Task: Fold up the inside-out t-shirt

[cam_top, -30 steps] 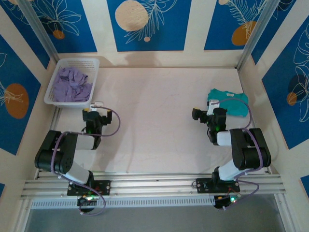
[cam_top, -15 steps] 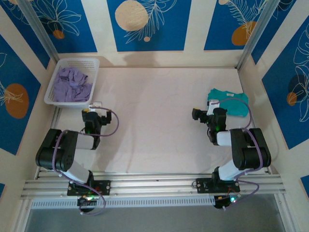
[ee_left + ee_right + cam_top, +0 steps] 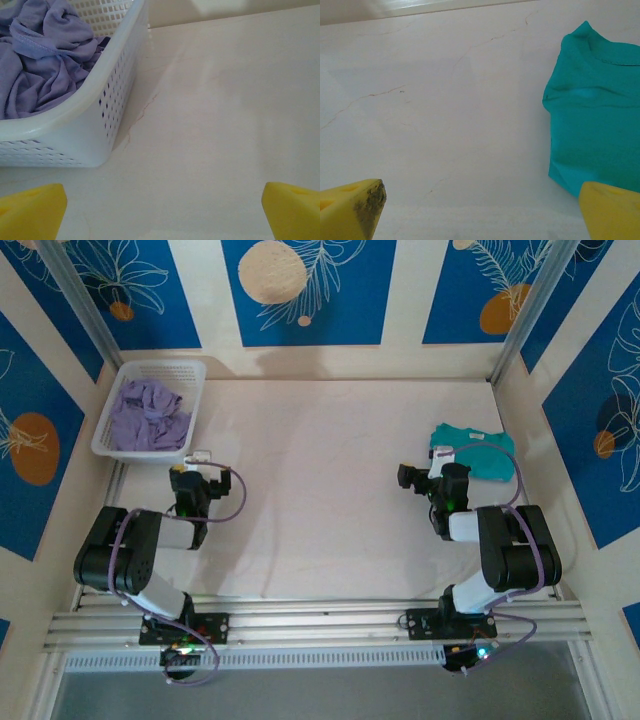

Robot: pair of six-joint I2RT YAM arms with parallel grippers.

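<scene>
Found the inside-out t-shirt (image 3: 478, 452) lying in a flat teal bundle at 3 o'clock on the table (image 3: 320, 430), near the right wall. Logged the right gripper (image 3: 441, 453) just beside its 9 o'clock edge, jaws wide apart, nothing between them; could not tell contact. Noted the left gripper (image 3: 199, 456) at 8 o'clock, jaws also spread and empty, just beside the white basket (image 3: 197, 400). Saw the lavender garment (image 3: 148, 415) heaped inside that basket at 10 o'clock.
</scene>
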